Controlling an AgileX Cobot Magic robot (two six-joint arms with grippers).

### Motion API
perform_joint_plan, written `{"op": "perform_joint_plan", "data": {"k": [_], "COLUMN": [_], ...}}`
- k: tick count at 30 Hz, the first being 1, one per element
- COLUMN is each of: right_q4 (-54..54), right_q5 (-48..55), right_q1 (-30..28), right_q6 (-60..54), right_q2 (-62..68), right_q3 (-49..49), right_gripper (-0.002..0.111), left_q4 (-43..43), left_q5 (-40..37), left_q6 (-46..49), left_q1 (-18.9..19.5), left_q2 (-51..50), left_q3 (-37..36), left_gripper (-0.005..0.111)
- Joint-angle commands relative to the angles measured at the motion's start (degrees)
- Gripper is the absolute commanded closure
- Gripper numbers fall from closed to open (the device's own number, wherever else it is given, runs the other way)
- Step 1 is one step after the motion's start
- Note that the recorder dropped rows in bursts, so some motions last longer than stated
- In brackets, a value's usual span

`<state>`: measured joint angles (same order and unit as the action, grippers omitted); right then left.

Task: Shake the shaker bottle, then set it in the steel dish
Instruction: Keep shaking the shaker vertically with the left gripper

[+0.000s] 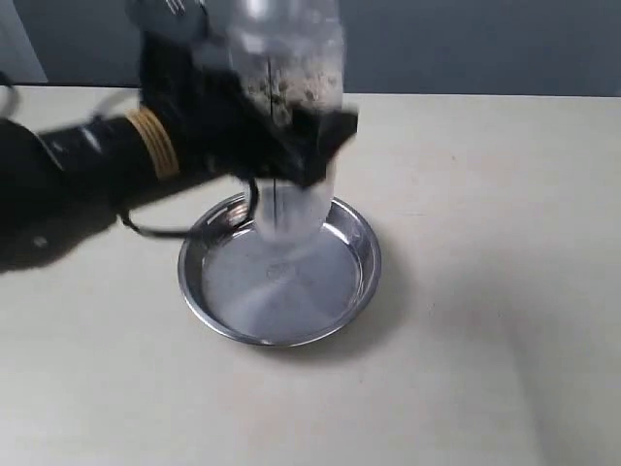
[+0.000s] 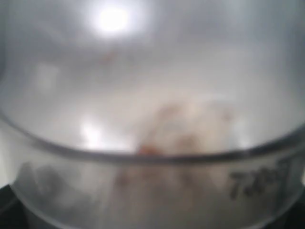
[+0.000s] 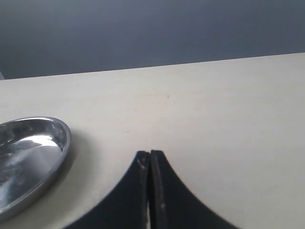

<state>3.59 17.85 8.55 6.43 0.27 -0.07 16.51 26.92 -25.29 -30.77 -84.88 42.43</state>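
The clear shaker bottle (image 1: 288, 73) hangs blurred in the air above the steel dish (image 1: 215, 306), with brown bits showing in its upper part. My left gripper (image 1: 301, 146) is shut on the shaker bottle around its middle. In the left wrist view the shaker bottle (image 2: 152, 95) fills the whole picture, blurred, with a black scale mark at one side; the black fingers show at the bottom corners. The right gripper (image 3: 150, 157) is shut and holds nothing, well above the table beside the steel dish (image 3: 57, 157).
The pale table (image 1: 485, 291) spreads around the dish. A dark wall runs behind the table's far edge. The left arm's black body (image 1: 87, 155) with a yellow band reaches in from the left, with a black cable looping near the dish rim.
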Motion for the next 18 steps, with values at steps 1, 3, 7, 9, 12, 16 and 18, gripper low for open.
{"op": "perform_joint_plan", "data": {"k": [1,3,7,9,12,16,18], "right_q4": [-0.1,-0.1,-0.1,-0.1,-0.1,-0.1,-0.1], "right_q5": [-0.4,-0.4,-0.4,-0.4,-0.4,-0.4,-0.4], "right_q1": [0.1,0.1,0.1,0.1,0.1,0.1,0.1], "right_q6": [-0.3,-0.3,-0.3,-0.3,-0.3,-0.3,-0.3], "right_q2": [-0.3,-0.3,-0.3,-0.3,-0.3,-0.3,-0.3], "right_q3": [0.1,0.1,0.1,0.1,0.1,0.1,0.1], "right_gripper": [0.109,0.109,0.109,0.109,0.109,0.109,0.109], "left_q4": [1.0,1.3,-0.4,-3.7,-0.7,-0.8,-3.0], "left_q5": [4.8,2.3,-5.4,-1.9,5.4,-7.8,-8.5], "left_q6": [-1.5,2.5,1.6,0.5,2.6,4.5,4.1], "left_q1": [-0.2,-0.2,-0.7,-0.7,-0.7,-1.5,-1.9], "left_q2": [3.3,7.0,-1.3,-4.4,3.7,5.4,-1.6], "left_q3": [1.0,4.2,-1.5,-2.7,2.3,5.0,-0.1], "left_gripper": [0.106,0.106,0.106,0.106,0.106,0.106,0.106]}}
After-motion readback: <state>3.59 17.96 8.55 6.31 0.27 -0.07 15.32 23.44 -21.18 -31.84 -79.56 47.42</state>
